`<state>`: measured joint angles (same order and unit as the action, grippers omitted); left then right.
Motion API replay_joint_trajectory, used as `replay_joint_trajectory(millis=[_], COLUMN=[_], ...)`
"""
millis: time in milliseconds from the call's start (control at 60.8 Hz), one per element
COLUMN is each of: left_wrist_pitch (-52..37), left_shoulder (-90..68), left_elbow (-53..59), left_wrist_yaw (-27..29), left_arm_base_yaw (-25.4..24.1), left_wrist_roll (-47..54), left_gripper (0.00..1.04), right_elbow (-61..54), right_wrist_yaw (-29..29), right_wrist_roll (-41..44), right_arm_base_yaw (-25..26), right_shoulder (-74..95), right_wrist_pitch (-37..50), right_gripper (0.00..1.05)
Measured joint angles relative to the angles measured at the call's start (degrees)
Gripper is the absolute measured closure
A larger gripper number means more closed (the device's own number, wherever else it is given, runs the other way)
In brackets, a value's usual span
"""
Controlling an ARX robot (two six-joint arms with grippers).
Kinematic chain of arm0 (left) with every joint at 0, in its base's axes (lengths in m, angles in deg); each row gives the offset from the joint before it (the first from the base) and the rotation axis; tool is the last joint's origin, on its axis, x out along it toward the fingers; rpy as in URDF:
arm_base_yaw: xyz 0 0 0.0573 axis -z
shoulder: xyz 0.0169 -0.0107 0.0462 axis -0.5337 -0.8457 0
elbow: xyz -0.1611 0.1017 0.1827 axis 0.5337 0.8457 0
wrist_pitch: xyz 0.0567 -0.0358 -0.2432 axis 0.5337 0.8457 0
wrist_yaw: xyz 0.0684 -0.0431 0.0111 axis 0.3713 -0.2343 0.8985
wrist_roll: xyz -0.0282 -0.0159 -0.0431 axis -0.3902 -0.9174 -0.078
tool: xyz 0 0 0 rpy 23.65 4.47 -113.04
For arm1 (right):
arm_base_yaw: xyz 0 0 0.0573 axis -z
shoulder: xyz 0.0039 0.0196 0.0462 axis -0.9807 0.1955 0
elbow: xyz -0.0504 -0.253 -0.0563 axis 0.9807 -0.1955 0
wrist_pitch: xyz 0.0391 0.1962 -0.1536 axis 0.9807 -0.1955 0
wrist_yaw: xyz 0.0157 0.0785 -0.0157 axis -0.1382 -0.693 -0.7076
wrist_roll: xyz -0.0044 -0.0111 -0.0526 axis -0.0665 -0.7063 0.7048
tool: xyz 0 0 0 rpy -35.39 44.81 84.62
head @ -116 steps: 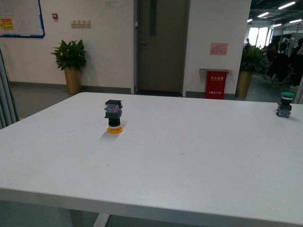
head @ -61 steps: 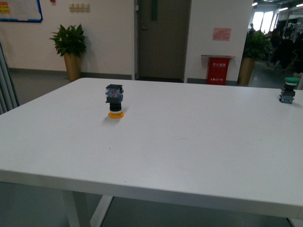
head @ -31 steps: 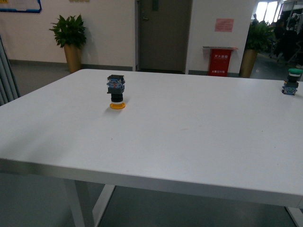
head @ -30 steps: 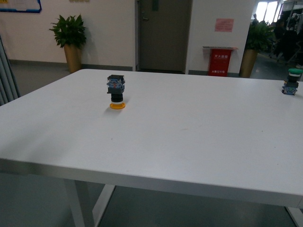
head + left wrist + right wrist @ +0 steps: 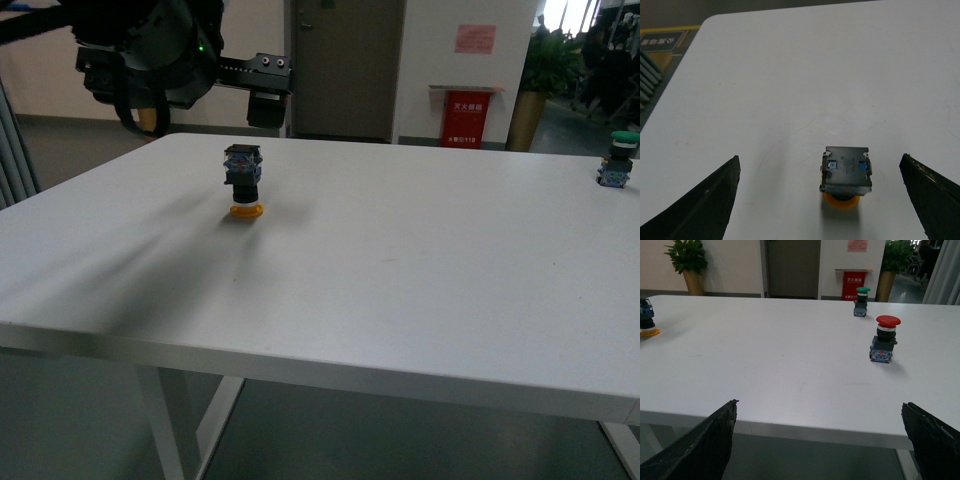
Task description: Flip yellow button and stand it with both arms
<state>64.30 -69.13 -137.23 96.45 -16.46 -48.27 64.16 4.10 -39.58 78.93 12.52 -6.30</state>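
Since half a second ago, the left arm has swung into the front view, dark and blurred, high over the table's far left corner; before that no arm showed there.

The left gripper is spread wide. Its two black fingers stand well apart on either side of the yellow button and touch nothing. The right gripper is likewise spread wide with nothing between its two fingers, hanging at the near edge of the table.

One yellow button stands in the far left part of the white table. It is upside down, with its orange cap flat on the surface and its black-and-blue block on top.

Two other buttons show, so there are three in all. One green button stands near the far right edge. One red button stands nearer than it. Both are upright, caps up, and well apart from the yellow one.

Beyond the table stand two potted plants and one red box by the wall.
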Motion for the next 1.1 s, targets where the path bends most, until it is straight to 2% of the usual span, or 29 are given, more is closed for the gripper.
replay_joint_trajectory(millis=[214,658,970,1020,1102], left_wrist_pitch=[3.6,4.7,4.8,4.8,4.7], left_shoulder=[-6.0,-9.3,-9.4,-9.4,-9.4], left_elbow=[-5.8,-8.7,-8.7,-8.7,-8.7], left_wrist_yaw=[-0.4,-0.7,-1.4,-1.4,-1.4], left_arm_base_yaw=[0.1,0.9,0.8,0.8,0.8], left_wrist_roll=[-2.5,-3.1,-4.0,-4.2,-4.3], left_gripper=[0.06,0.07,0.62,0.67,0.69], right_elbow=[0.0,0.0,0.0,0.0,0.0], right_wrist_yaw=[0.0,0.0,0.0,0.0,0.0], right_wrist_roll=[0.0,0.0,0.0,0.0,0.0], right_arm_base_yaw=[0.0,0.0,0.0,0.0,0.0], right_shoulder=[0.0,0.0,0.0,0.0,0.0], right_wrist_pitch=[0.0,0.0,0.0,0.0,0.0], right_gripper=[0.07,0.07,0.07,0.07,0.07])
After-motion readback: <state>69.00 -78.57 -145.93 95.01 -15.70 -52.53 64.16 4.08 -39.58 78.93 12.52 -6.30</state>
